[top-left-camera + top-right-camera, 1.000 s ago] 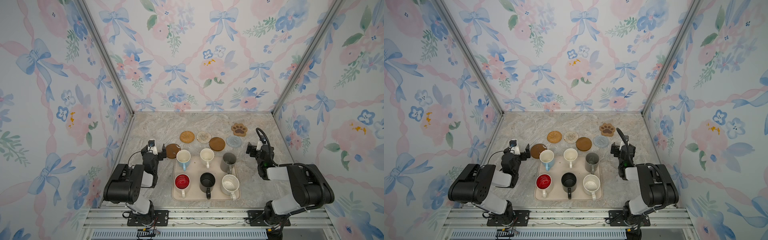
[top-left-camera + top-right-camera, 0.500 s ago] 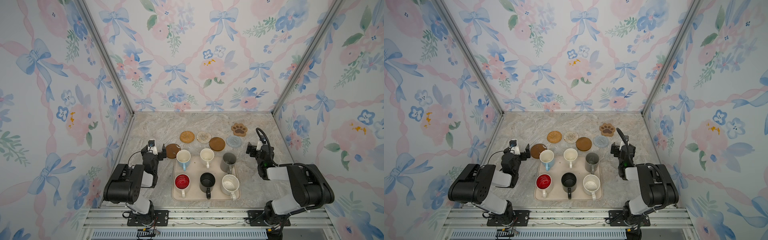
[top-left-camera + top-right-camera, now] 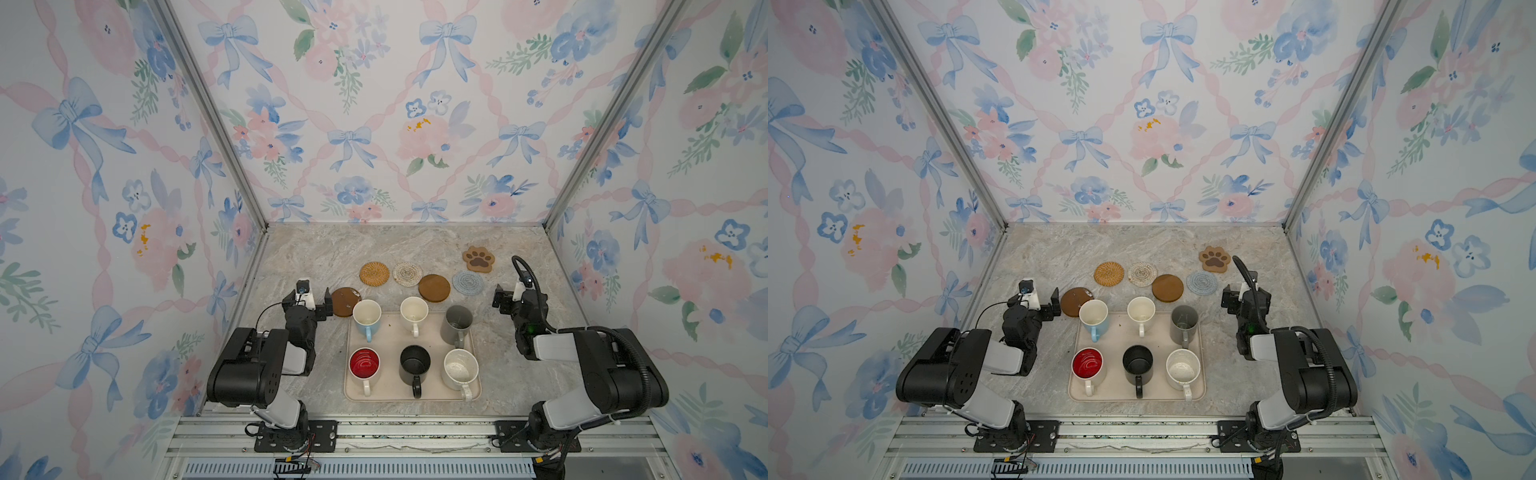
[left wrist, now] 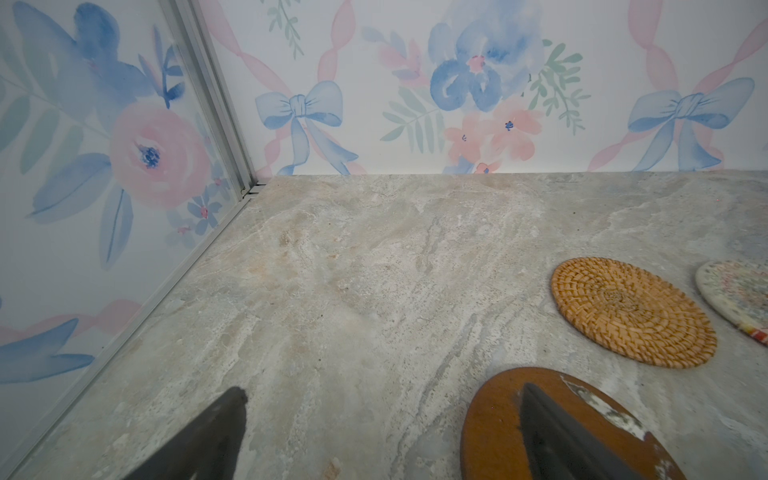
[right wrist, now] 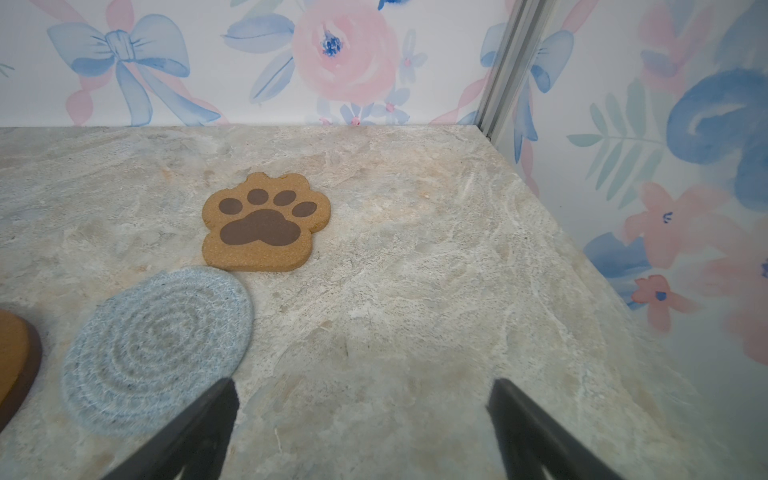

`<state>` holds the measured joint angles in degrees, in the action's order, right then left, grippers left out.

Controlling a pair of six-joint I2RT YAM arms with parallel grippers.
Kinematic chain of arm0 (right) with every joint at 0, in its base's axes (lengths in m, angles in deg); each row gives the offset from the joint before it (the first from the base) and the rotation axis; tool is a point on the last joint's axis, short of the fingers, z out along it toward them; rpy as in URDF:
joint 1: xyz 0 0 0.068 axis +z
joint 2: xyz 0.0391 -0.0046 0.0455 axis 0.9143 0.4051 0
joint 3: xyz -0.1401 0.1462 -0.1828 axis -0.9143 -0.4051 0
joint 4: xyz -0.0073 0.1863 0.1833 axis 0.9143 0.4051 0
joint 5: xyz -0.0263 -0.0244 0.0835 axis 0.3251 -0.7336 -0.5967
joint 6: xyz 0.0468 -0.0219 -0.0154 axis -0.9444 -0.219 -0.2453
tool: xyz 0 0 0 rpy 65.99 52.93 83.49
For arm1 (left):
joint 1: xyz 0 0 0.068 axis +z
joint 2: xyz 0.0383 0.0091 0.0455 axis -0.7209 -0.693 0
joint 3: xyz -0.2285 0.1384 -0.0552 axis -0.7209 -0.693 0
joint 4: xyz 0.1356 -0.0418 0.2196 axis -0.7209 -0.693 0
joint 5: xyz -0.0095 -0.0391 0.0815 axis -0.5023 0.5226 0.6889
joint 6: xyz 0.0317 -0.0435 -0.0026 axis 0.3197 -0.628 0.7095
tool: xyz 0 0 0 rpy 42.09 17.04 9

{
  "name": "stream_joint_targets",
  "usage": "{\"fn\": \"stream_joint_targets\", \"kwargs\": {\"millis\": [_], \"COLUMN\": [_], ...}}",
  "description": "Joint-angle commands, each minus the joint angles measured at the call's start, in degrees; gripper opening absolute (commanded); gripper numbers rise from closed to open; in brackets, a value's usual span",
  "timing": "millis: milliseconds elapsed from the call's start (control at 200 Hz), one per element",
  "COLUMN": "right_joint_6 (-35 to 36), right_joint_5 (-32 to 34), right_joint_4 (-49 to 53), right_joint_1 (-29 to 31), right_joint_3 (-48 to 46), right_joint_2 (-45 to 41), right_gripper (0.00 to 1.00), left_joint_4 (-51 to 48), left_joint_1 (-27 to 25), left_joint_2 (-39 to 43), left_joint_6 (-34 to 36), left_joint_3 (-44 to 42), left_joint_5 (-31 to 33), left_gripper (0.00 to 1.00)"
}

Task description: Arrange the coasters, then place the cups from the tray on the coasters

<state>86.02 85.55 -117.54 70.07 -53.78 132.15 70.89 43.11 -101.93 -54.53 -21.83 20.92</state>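
My left gripper (image 4: 382,388) gapes empty, one jaw over the brown disc (image 4: 494,424), maybe touching it. My right gripper (image 5: 363,382) gapes beside the blue-grey coaster (image 5: 158,345). Six mugs (image 3: 413,365) crowd the tray (image 3: 392,336).

I can read no words, numbers or brand marks on anything around my two arms. The nearest thing to a label is a small striped tag (image 4: 758,336) on the edge of the cream woven coaster (image 4: 735,291). It shows only coloured bands, with no letters I can make out.
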Motion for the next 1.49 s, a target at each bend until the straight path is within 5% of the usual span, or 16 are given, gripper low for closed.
{"fn": "stream_joint_targets", "kwargs": {"millis": [0, 205, 640, 730, 870, 955, 1190, 1390, 1490], "right_joint_6": [-0.05, -0.15, -1.72, -2.65, -4.81, -6.22, -10.07, -17.31, -18.68], "right_joint_5": [0.54, 2.79, 4.28, 2.04, -1.74, -3.5, -10.9, -30.29, -31.11], "right_joint_4": [-1.53, 0.38, 34.08, 42.43, 54.45, 61.3, 74.97, 78.84, 78.44], "right_joint_1": [0.5, 0.94, 3.85, 3.85, 3.84, 3.71, 1.58, -3.36, -3.6], "right_joint_3": [0.06, 0.77, 14.05, 19.53, 30.84, 37.9, 54.49, 65.15, 68.13], "right_joint_2": [0.37, -0.8, -13.57, -14.86, -12.36, -8.4, 6.04, 20.76, 25.49], "right_gripper": [0.97, 0.97, 1.0, 0.83, 0.27, 0.1, 0.02, 0.0, 0.0], "left_joint_4": [0.13, 0.03, -11.28, -15.53, -24.84, -26.34, -26.36, -24.52, -22.02], "left_joint_1": [0.04, -0.09, -0.4, -0.27, 0.67, 1.63, 5.32, 8.72, 10.03], "left_joint_2": [-0.38, 0.66, 19.47, 22.9, 25.26, 24.77, 21.27, 15.44, 11.8], "left_joint_6": [0.47, 0.38, 0.73, 0.56, -0.64, -2.28, -6.32, -11.3, -14.27], "left_joint_3": [0.57, 0.43, -0.27, 0.99, 7.17, 9.93, 12.47, 15.38, 16.61], "left_joint_5": [-0.64, 0.35, -2.24, -7.45, -19.93, -28.23, -45.4, -56.85, -62.03], "left_gripper": [0.98, 0.98, 0.98, 0.98, 0.98, 0.98, 0.98, 0.98, 0.96]}}
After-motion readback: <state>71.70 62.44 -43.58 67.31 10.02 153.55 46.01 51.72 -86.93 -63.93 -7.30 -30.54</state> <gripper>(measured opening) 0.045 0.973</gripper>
